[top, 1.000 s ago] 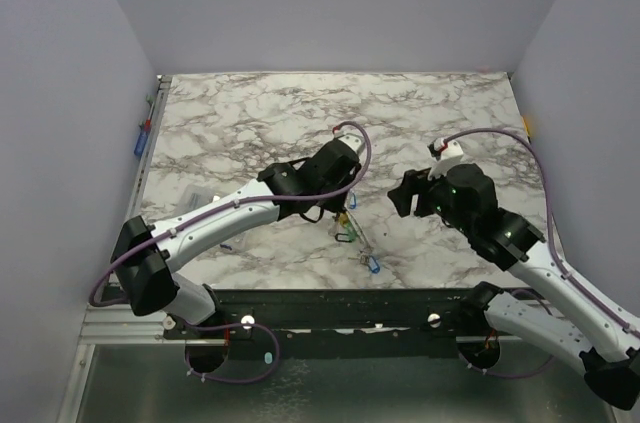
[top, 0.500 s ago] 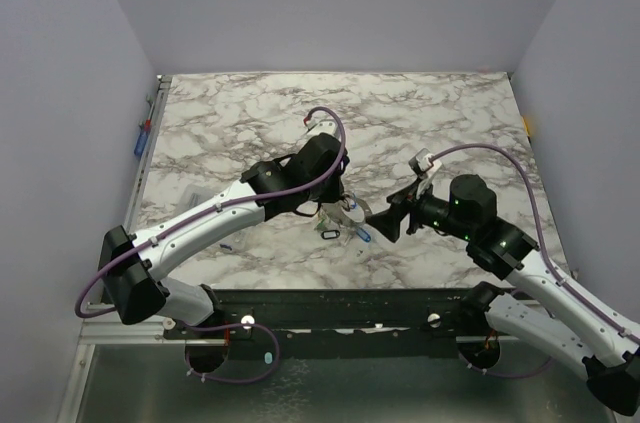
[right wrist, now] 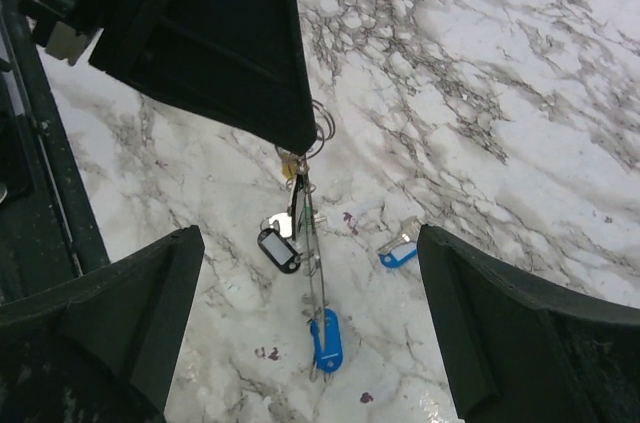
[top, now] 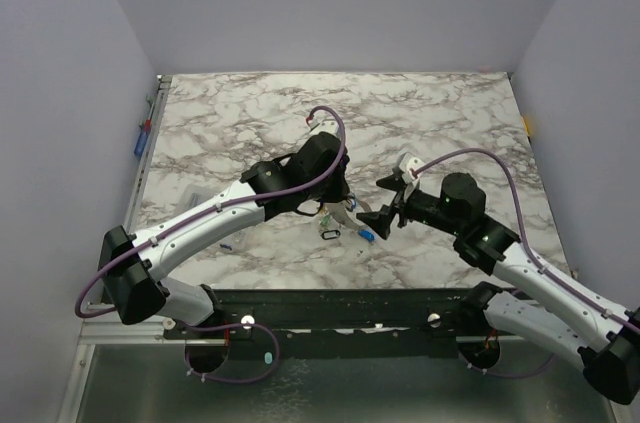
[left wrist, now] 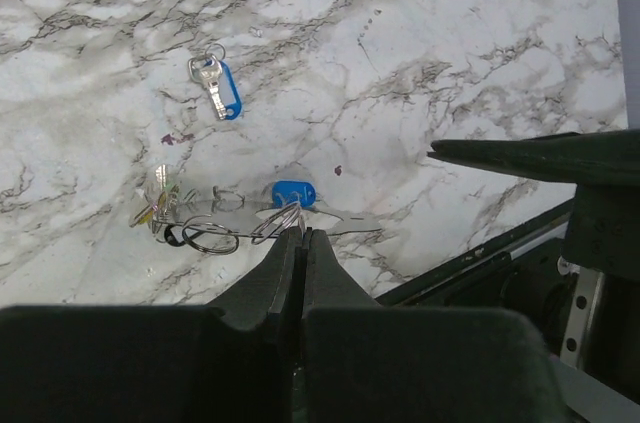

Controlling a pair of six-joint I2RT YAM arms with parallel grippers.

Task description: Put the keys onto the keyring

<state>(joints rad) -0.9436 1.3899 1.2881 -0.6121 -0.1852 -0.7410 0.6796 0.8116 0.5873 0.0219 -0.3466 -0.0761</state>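
Left wrist view: left claw [left wrist: 301, 239] clamps the keyring [left wrist: 270, 228], dangling over the desk [left wrist: 450, 63].
Right claw [right wrist: 307, 238]: wide open — empty.
Keyring: probably light, springy, slippery — grip bare wire, clear of the blue key [right wrist: 325, 338].

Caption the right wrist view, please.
Open right gripper frames thin silvery wire keyring with blue-tagged key, held by shut left gripper.

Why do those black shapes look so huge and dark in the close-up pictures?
Left wrist view: the left gripper, shut on the keyring, sits at the lens, dark, detail-poor; the blue-tagged key is crisp. Right wrist view: the open right gripper looms likewise.
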